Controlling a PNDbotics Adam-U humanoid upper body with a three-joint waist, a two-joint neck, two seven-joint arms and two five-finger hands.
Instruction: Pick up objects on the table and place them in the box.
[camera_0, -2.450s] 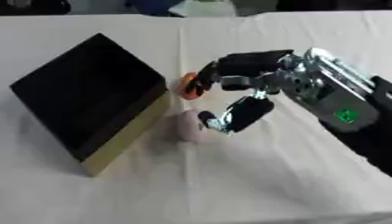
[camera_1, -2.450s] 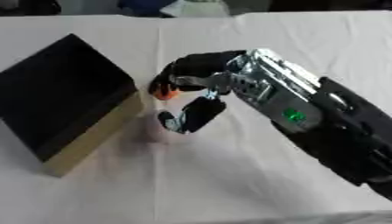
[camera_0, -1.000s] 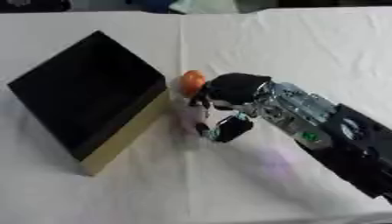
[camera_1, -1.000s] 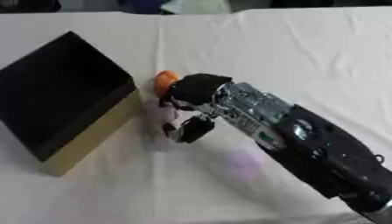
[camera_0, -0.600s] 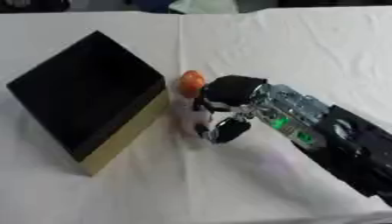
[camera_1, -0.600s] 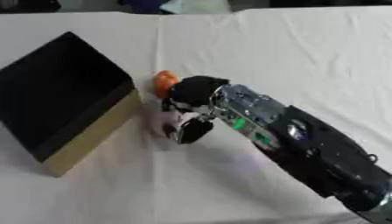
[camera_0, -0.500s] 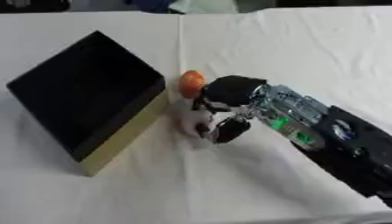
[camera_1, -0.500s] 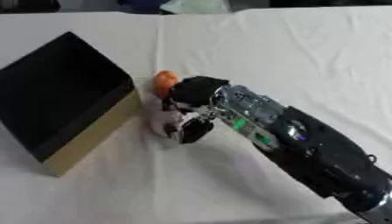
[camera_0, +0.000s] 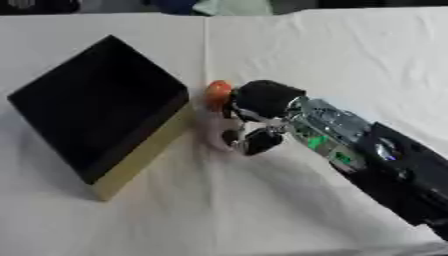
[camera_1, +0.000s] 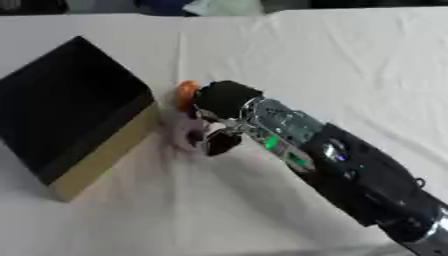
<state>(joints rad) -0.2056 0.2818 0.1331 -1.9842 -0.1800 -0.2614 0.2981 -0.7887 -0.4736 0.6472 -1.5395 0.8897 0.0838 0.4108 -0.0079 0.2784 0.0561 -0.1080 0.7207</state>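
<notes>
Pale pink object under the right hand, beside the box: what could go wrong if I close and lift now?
The pale pink rounded object lies close to the black box with tan sides, so the right hand may catch that wall. The small orange object touches the hand and may get knocked. The hand hides much of the pink object, so the grasp is hard to judge.

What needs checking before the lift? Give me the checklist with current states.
1. Right hand is down on the pale pink object: ok.
2. Fingers curled around the pink object: ok, though how much of it they enclose cannot tell.
3. Orange object is out of the grasp: cannot tell; it sits against the hand's far side.
4. Box open and ready to receive: ok, dark interior faces up.
5. Path from hand to box is short and unobstructed: ok.
6. Left hand clear of the work: ok, it shows in neither view.
</notes>
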